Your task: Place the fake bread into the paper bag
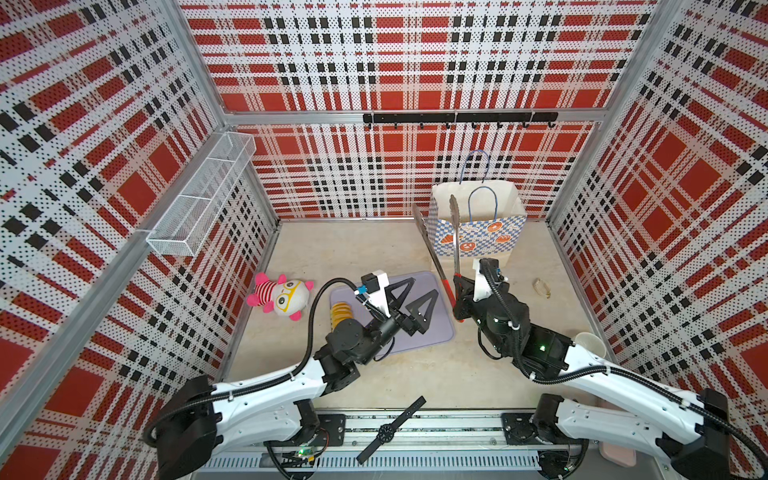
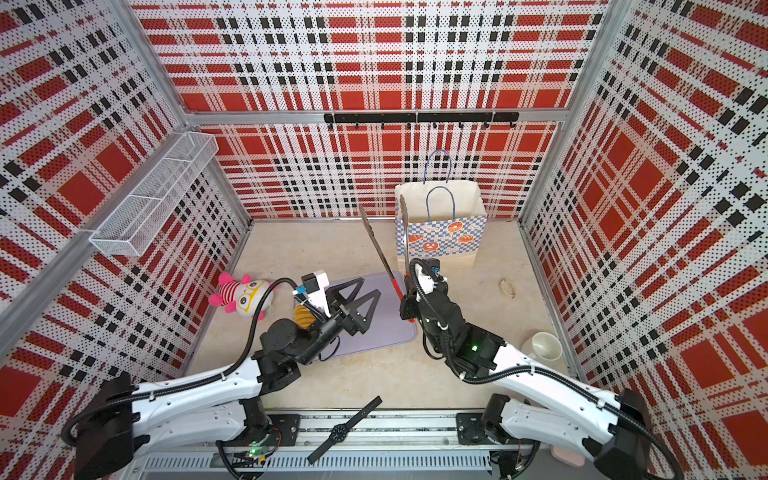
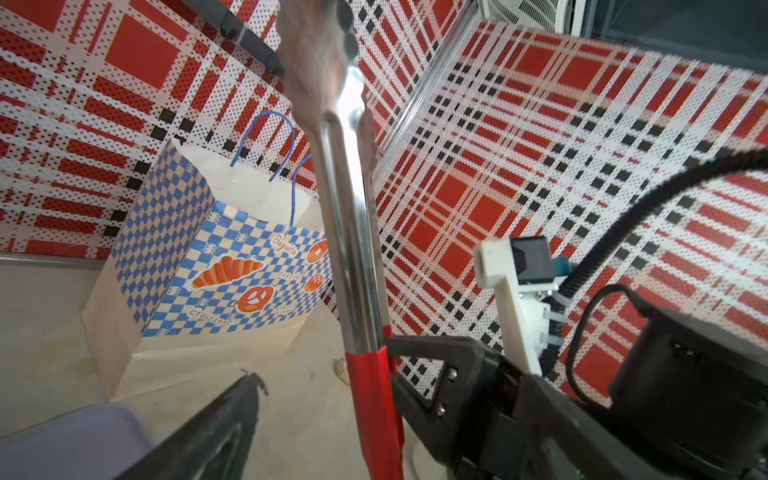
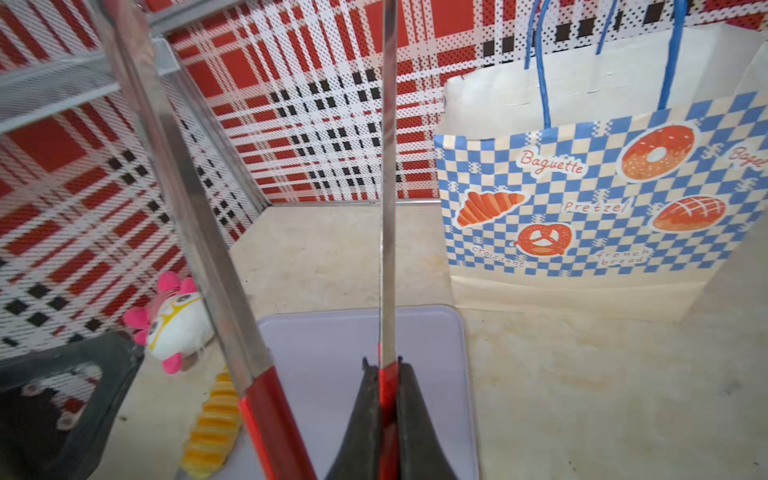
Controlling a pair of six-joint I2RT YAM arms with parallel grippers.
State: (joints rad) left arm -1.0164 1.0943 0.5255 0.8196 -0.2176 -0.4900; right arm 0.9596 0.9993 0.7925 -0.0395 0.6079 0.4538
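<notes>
One fake bread, a ridged yellow loaf (image 1: pixel 340 313) (image 2: pixel 303 316) (image 4: pixel 212 432), lies at the left edge of the purple tray, partly hidden by my left arm. The paper bag (image 1: pixel 478 232) (image 2: pixel 442 232) (image 3: pixel 232 257) (image 4: pixel 582 208) stands open at the back right. My right gripper (image 1: pixel 459 286) (image 2: pixel 407 286) (image 4: pixel 388 374) is shut on one red handle of metal tongs (image 1: pixel 455 232) (image 4: pixel 388 208). The tongs' arms are spread, with nothing between their tips beside the bag's left side. My left gripper (image 1: pixel 423 286) (image 2: pixel 370 286) hangs open and empty over the tray.
A pink-striped plush doll (image 1: pixel 282 295) lies left of the purple tray (image 1: pixel 432 332). A white cup (image 1: pixel 588 345) and a small loop (image 1: pixel 542 286) sit on the right. A wristwatch (image 1: pixel 390 430) lies on the front rail. A wire basket (image 1: pixel 199 195) hangs on the left wall.
</notes>
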